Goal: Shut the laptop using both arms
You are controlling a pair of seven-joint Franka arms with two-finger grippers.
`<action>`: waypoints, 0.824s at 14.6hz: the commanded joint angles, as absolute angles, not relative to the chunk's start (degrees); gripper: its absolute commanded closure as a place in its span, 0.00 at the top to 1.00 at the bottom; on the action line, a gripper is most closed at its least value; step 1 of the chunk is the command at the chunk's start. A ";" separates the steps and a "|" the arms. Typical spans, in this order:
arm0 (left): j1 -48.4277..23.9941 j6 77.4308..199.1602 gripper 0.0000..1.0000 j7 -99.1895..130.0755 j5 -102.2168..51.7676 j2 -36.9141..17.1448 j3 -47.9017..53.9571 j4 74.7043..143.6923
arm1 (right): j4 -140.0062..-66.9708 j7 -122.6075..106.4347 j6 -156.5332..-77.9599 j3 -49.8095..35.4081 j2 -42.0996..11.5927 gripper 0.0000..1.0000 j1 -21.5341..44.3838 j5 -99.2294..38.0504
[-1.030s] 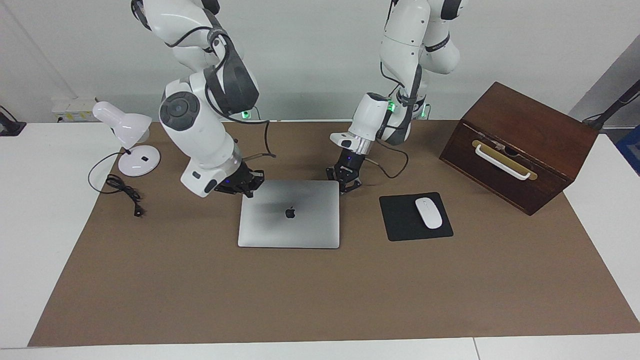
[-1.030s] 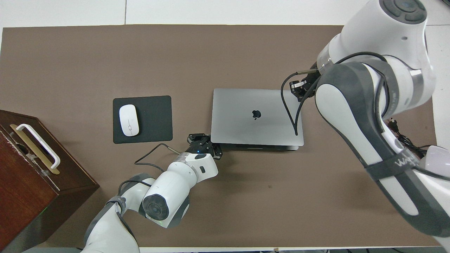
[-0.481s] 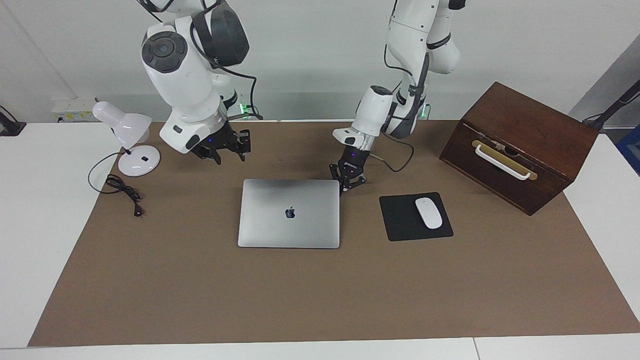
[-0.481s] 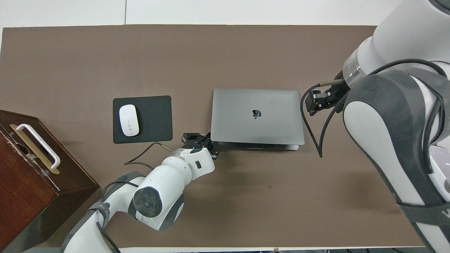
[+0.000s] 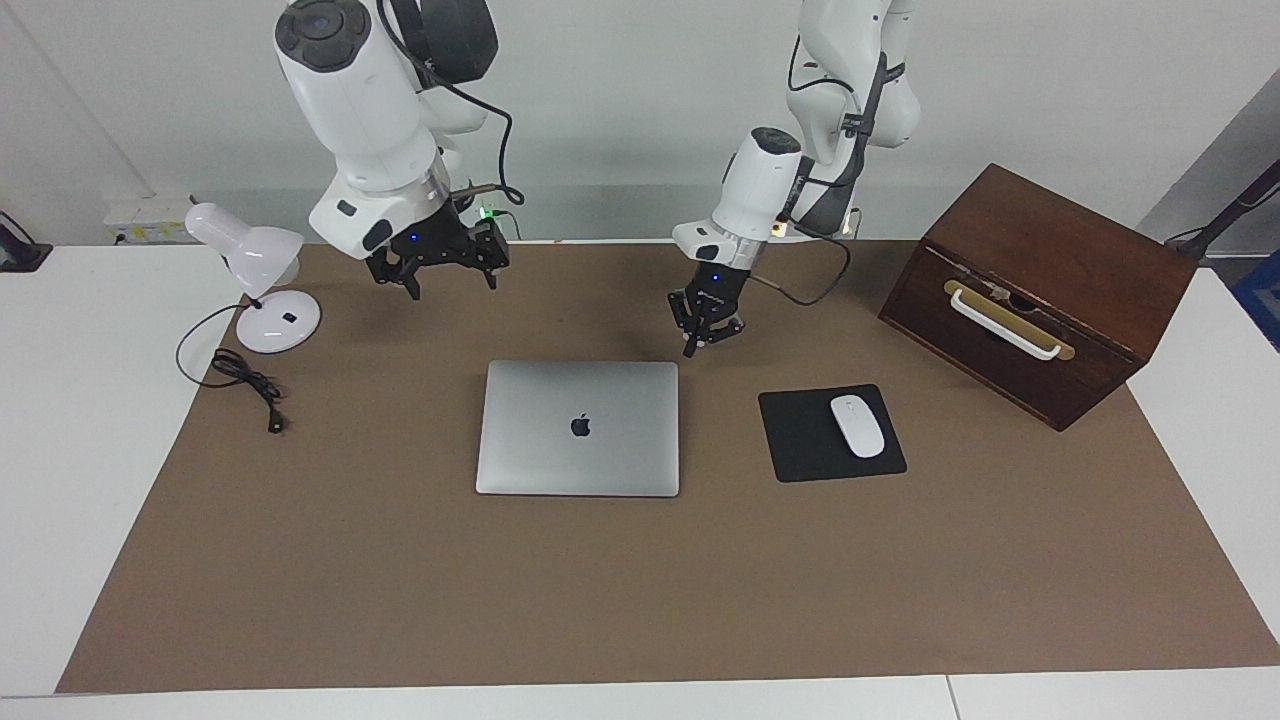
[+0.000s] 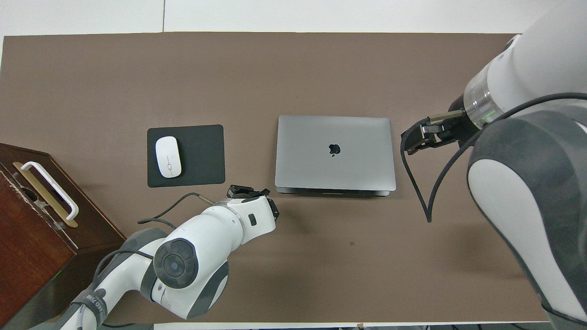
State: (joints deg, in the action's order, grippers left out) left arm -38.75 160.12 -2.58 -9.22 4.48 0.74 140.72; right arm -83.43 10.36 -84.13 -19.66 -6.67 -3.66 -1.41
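Observation:
The silver-grey laptop [image 5: 580,440] lies shut and flat on the brown mat, its dark apple logo facing up; it also shows in the overhead view [image 6: 335,160]. My left gripper [image 5: 706,332] hangs in the air over the mat, just off the laptop's corner that is nearest the robots at the left arm's end; in the overhead view [image 6: 251,191] the arm partly covers it. My right gripper [image 5: 448,270] is open and empty, raised over the mat off the laptop's right-arm end, and also shows in the overhead view [image 6: 415,139]. Neither gripper touches the laptop.
A black mouse pad [image 5: 800,440] with a white mouse [image 5: 858,426] lies beside the laptop toward the left arm's end. A dark wooden box [image 5: 1040,290] with a white handle stands past it. A white desk lamp [image 5: 255,270] and its cable [image 5: 245,385] sit at the right arm's end.
Both grippers have lifted off the laptop's corners nearest the robots. The right one rose high and drew back toward its base; the left rose a little. The laptop has not moved.

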 commanded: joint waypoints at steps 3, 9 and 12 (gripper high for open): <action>-34.64 144.36 0.00 -2.81 -9.67 13.16 0.79 139.75 | -84.99 10.72 -81.13 -19.52 -2.73 1.00 -5.10 -0.79; -28.92 123.87 0.00 -2.90 -9.67 16.35 0.70 129.83 | -84.99 8.79 -77.26 -16.18 0.87 1.00 -5.62 -1.58; -25.50 117.09 0.00 -3.08 -8.88 16.78 0.70 126.05 | -85.08 8.79 -74.98 -14.51 2.19 1.00 -5.02 -1.58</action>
